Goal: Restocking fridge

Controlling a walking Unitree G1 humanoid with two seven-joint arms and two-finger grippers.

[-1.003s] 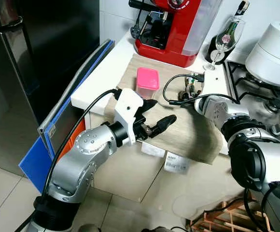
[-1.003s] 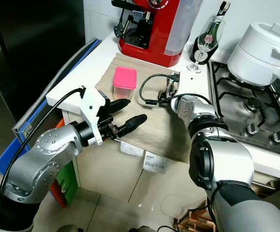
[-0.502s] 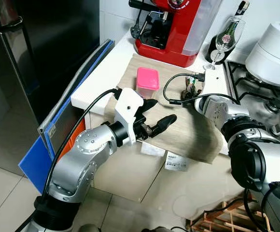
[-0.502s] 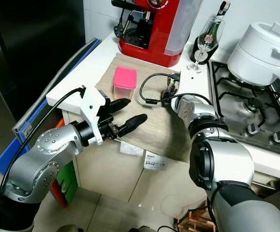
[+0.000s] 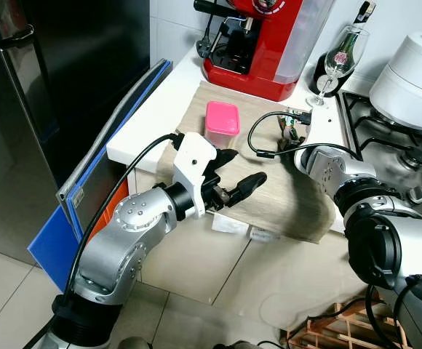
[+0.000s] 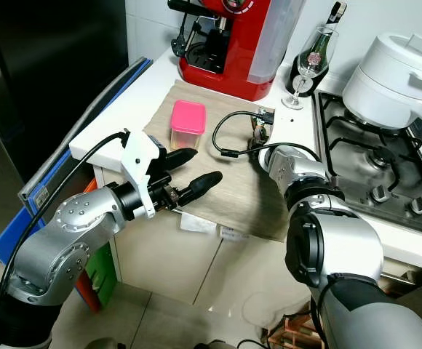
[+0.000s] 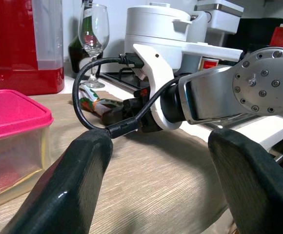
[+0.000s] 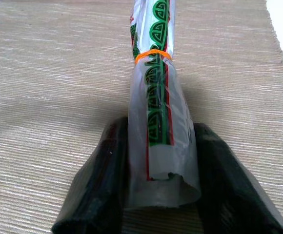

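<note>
Right gripper (image 8: 161, 195) of mine lies low on the beige mat (image 5: 298, 203), its two black fingers (image 8: 100, 180) pinching the near end of a rolled green-printed packet (image 8: 156, 102) bound with an orange band, and since half a second ago the mat's front edge has ridden up so the labels under it are half hidden, which I take to mean my grip has caught and is tugging. Left gripper (image 5: 233, 182) hovers spread wide just beside the pink-lidded box (image 5: 222, 123), unchanged, so that one waits on the mat, with the dark fridge (image 5: 58, 73) well off to my left.
</note>
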